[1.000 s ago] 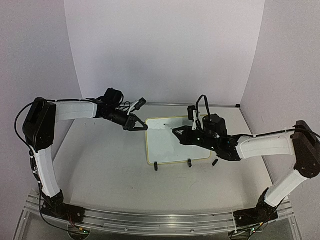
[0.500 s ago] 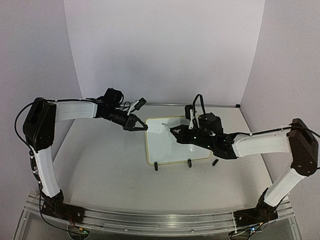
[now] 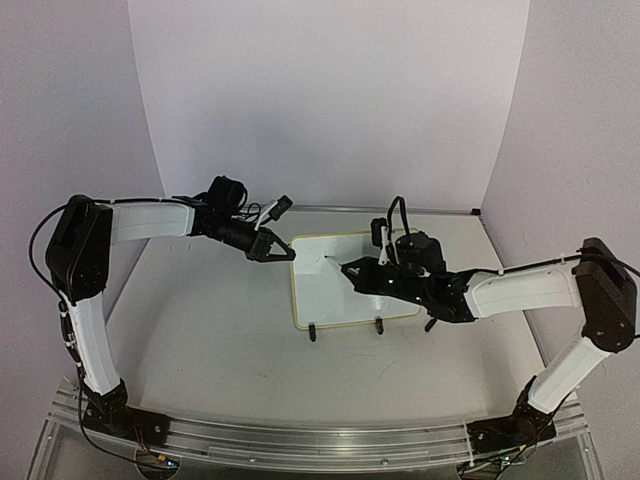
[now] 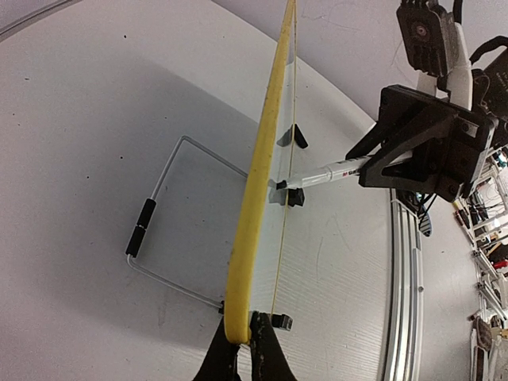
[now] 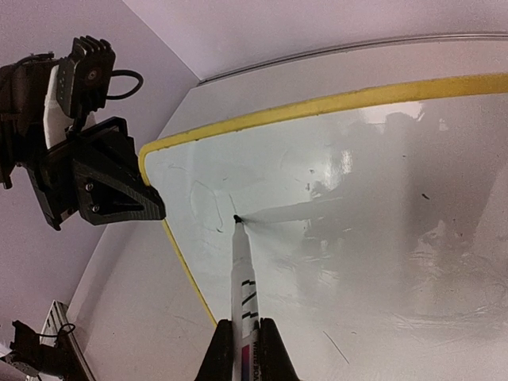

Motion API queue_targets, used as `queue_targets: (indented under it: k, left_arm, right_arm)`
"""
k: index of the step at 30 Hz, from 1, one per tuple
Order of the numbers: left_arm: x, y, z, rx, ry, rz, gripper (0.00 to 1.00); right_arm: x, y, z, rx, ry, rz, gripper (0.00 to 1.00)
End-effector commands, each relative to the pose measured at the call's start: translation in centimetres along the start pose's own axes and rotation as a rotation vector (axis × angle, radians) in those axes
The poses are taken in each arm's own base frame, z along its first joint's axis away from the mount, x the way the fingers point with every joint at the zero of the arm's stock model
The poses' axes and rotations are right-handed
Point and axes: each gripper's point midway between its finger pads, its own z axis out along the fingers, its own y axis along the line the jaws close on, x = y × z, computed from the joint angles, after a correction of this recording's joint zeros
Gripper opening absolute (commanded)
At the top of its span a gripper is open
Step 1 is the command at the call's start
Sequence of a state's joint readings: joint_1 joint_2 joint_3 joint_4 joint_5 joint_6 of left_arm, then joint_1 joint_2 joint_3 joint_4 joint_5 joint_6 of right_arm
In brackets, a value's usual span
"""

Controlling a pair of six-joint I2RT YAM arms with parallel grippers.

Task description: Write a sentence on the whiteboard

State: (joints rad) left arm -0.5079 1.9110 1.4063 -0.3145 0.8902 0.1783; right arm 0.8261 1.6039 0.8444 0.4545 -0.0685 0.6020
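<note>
The whiteboard (image 3: 330,298) stands tilted at the table's middle, glossy white with a yellow rim. My left gripper (image 3: 288,250) is shut on its upper-left corner; the left wrist view shows the jaws (image 4: 242,341) pinching the yellow rim (image 4: 258,182). My right gripper (image 3: 352,271) is shut on a white marker (image 5: 242,270), whose black tip touches the board (image 5: 381,238) near its upper left. Of the sentence, only a faint curved stroke (image 5: 208,208) and a short line beside the tip show.
Two black clip feet (image 3: 312,333) (image 3: 380,325) hold the board's near edge. A wire stand (image 4: 159,230) lies behind the board. A small black cap (image 3: 428,325) lies on the table to the board's right. An aluminium rail (image 3: 300,440) runs along the near edge.
My right gripper has carried the marker a little down the board, toward the near edge. The left arm and the board have not moved.
</note>
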Motion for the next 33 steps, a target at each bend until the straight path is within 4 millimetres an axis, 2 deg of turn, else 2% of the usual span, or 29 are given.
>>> queue_targets:
  k: [1, 33]
  left_arm:
    - [0.9, 1.4, 0.3, -0.088, 0.051, 0.084, 0.0]
    - [0.8, 1.3, 0.2, -0.087, 0.049, 0.086, 0.0]
  right_arm:
    - [2.1, -4.3, -0.3, 0.164, 0.051, 0.02, 0.0]
    - [-3.5, -3.0, -1.1, 0.195, -0.134, -0.002, 0.0]
